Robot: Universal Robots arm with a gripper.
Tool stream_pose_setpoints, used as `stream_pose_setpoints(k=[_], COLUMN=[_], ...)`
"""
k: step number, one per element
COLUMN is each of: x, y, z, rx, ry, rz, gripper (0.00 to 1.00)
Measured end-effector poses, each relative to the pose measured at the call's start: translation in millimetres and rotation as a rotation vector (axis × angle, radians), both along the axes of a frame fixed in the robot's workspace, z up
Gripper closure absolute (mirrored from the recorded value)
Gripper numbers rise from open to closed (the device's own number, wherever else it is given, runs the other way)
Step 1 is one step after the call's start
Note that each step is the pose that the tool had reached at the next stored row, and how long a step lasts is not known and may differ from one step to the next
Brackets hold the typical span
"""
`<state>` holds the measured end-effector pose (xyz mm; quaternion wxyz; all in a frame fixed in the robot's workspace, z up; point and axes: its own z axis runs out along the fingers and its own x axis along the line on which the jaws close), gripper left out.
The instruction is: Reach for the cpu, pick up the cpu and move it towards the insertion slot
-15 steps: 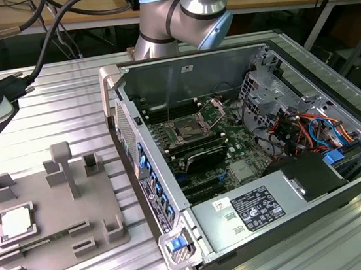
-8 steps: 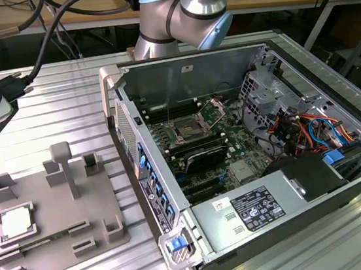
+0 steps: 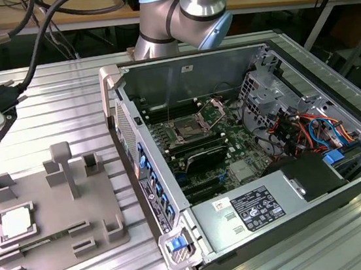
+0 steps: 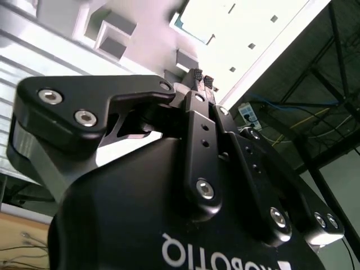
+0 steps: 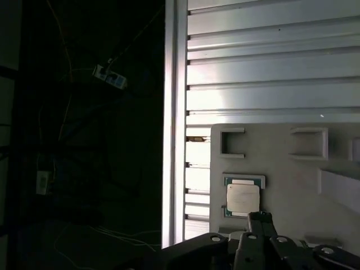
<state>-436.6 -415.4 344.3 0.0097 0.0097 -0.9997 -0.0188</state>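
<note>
- The cpu [image 3: 15, 223], a small flat square chip with a pale silvery metal top and a thin green rim, lies flat in a square recess of the grey plastic fixture plate [image 3: 51, 210], near the plate's edge on the exterior view's left.
- The black hand [image 4: 202, 79] has its ridged fingertips drawn together with nothing between them. In the first wrist view it hangs above the chip, apart from it.
- The insertion slot [image 3: 190, 130], a square silver-framed socket with a dark centre, sits inside the open grey computer case [image 3: 180, 76], well apart from the chip.
- Between chip and socket stand the plate's upright grey posts [image 3: 62, 164] and the case's side wall with blue tabs [image 3: 147, 178].
- Everything rests on a ribbed aluminium surface [image 3: 63, 90].
</note>
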Motion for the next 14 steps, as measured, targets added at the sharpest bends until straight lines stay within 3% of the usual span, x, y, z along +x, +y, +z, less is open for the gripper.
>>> stream_pose_setpoints(k=[5, 8, 10, 11, 12, 14], x=[-1.5, -4.7, -7.2, -7.9, -8.2, -10.7], y=[-2.4, -3.6, -4.2, -4.3, -4.3, -3.1], z=[-10.7, -14.9, -17.8, -21.0, -23.2, -27.2], rx=[0.0000, 0.0000, 0.0001, 0.0001, 0.0001, -0.0003], ry=[-0.0002, -0.0016, -0.0030, -0.0030, -0.0029, -0.0031], rz=[0.000, 0.006, 0.010, 0.012, 0.014, 0.015], gripper=[0.89, 0.83, 0.70, 0.58, 0.58, 0.46])
